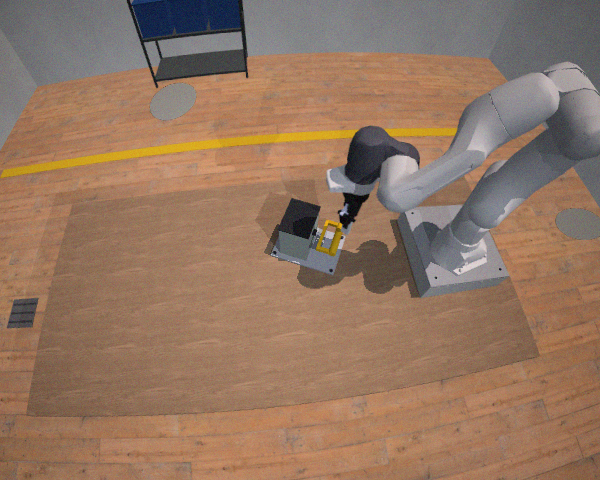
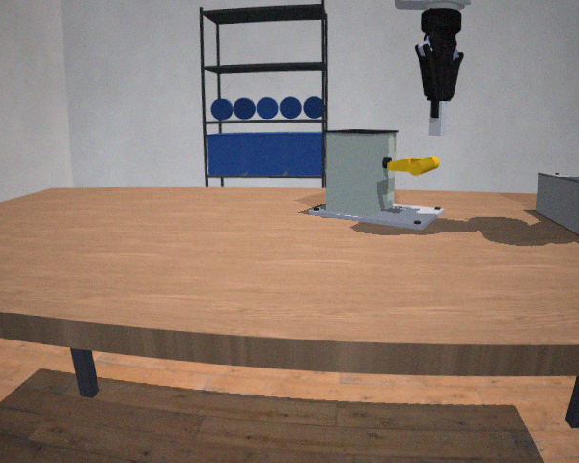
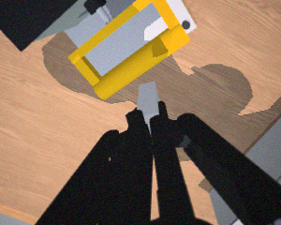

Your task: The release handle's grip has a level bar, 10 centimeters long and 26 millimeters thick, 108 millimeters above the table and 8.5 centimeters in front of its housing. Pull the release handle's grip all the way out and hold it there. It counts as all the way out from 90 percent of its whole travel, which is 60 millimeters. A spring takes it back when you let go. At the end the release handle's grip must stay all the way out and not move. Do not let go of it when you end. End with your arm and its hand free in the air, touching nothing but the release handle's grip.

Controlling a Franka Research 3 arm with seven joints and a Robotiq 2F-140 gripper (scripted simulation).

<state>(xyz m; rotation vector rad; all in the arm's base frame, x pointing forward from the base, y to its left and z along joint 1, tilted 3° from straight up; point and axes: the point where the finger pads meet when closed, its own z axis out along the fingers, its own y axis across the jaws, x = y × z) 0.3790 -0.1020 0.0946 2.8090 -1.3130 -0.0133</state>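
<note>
You are looking at a black shelf rack [image 2: 201, 99] standing against the back wall, carrying a row of blue discs [image 2: 266, 108] above a long blue bin [image 2: 263, 153]. A yellow line [image 1: 135, 151] is running across the plank floor [image 1: 290, 444]. Grey round patches [image 1: 172, 101] are lying on the floor, and a dark grate [image 1: 22, 312] is sitting near the table's [image 2: 230, 279] left side.

You are looking at a workshop — a bare room with grey walls, a plank floor [image 1: 341, 82] with a yellow line [image 1: 186, 146], a metal rack [image 2: 202, 99] of blue bins — and a wooden bench [image 2: 179, 258].
</note>
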